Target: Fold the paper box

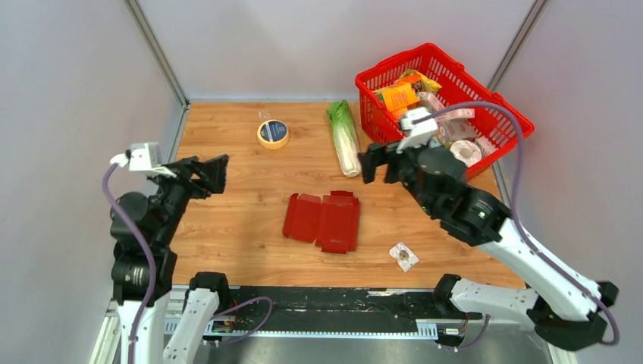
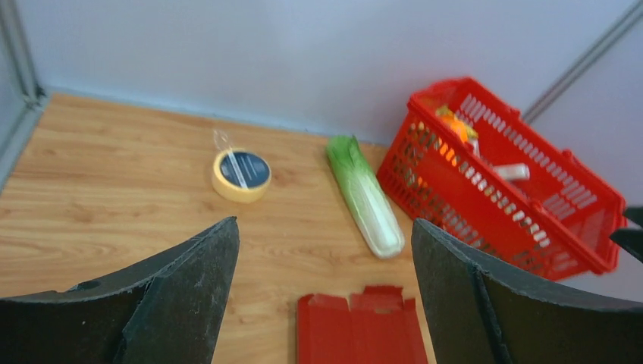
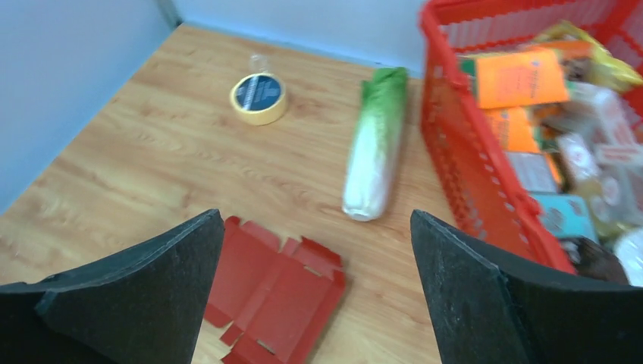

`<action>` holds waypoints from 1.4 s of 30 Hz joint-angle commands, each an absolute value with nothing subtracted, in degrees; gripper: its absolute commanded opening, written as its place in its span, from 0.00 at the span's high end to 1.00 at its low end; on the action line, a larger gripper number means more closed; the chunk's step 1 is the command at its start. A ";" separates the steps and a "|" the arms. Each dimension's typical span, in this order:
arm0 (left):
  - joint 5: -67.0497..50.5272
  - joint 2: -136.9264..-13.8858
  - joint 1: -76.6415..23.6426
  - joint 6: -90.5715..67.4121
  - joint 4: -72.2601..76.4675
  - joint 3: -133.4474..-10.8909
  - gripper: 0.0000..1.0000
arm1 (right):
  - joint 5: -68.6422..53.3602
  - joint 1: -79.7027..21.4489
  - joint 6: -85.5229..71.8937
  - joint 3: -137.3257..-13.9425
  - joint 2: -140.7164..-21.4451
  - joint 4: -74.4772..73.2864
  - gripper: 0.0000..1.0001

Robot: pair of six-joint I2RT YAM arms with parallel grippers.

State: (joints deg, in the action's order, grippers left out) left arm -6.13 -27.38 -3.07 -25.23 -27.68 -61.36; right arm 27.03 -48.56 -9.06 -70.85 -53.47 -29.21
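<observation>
Left pincer (image 1: 218,173) and right pincer (image 1: 377,164) hang released, apart from the flat paper box (image 1: 322,222) between them.

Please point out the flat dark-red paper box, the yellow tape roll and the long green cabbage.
flat dark-red paper box (image 1: 322,221), top external view, sheet's centre.
yellow tape roll (image 1: 273,131), top external view, dark top face.
long green cabbage (image 1: 343,139), top external view, mid-length.

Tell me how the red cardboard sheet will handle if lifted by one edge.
The paper box lies unfolded and thin, so it will probably sag along its creases. It looks light and would likely slide on the smooth wooden table when pushed.
</observation>
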 commanded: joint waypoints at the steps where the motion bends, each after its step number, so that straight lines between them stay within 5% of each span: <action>1: -19.93 -34.00 -2.72 -26.28 -33.05 -61.97 0.10 | 23.62 -56.84 -5.45 -77.87 -63.44 -32.96 0.00; 8: -28.03 -31.12 -6.05 -36.27 -25.25 -45.55 0.12 | -3.12 -52.31 -13.09 -68.22 -69.52 -27.09 0.00; 15: -11.55 -28.73 -26.34 -44.37 -18.30 -29.38 0.22 | -18.45 -37.46 -22.93 -53.28 -70.22 -20.93 0.01; 21: -0.72 -40.57 -41.11 -45.88 -8.27 -24.34 0.27 | -13.99 -35.95 -23.90 -47.03 -73.56 -19.25 0.18; 25: 3.16 -44.47 -45.61 -43.69 -6.59 -26.62 0.27 | -7.65 -36.03 -30.83 -40.10 -73.22 -11.28 0.47; 31: 3.78 -46.32 -46.84 -42.19 -6.33 -27.86 0.28 | -0.09 -36.65 -34.80 -29.89 -71.37 2.89 0.50; 42: 3.52 -43.51 -47.11 -42.19 -7.38 -27.16 0.28 | -9.31 -36.04 -41.57 -29.09 -81.99 19.16 0.54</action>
State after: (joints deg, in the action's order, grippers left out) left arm 3.05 -45.71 -46.85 -43.16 -8.93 -25.67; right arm -6.83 -36.42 -37.76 -28.60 -79.50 9.61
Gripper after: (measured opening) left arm 0.720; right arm 0.471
